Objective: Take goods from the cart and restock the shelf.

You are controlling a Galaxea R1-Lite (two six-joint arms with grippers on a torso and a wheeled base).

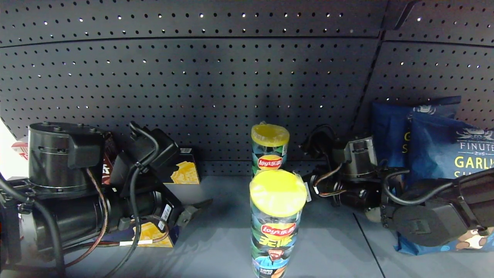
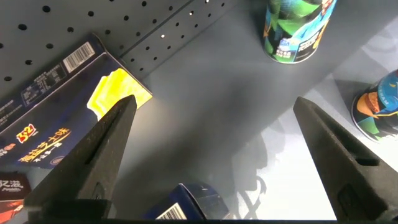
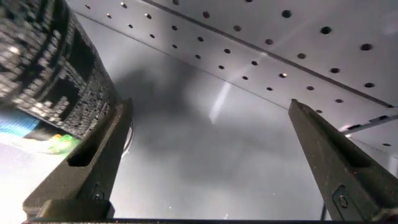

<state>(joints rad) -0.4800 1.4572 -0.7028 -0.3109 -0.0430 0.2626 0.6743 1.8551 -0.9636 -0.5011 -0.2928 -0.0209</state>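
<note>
Stock on the shelf (image 1: 216, 235) so far: a front can (image 1: 276, 224) near the middle and a back can (image 1: 269, 150) straight behind it, close to the shelf's rear edge, both upright. Two boxes (image 1: 185, 172) lie toward the left end and blue bags (image 1: 444, 146) lean at the right end.

The left gripper (image 2: 214, 106) hangs low over the shelf between the boxes and the cans, with its fingers spread wide and nothing between them. The right gripper (image 3: 208, 106) is just as wide and empty. A can, probably the back one, sits just outside one finger; I cannot tell whether they touch.

With both cans placed, the step in hand looks like backing out to fetch more. Tall, narrow cans tip easily, so the right arm should pull straight away from that can rather than sweep sideways past it. The left arm should rise clear of the boxes first.
</note>
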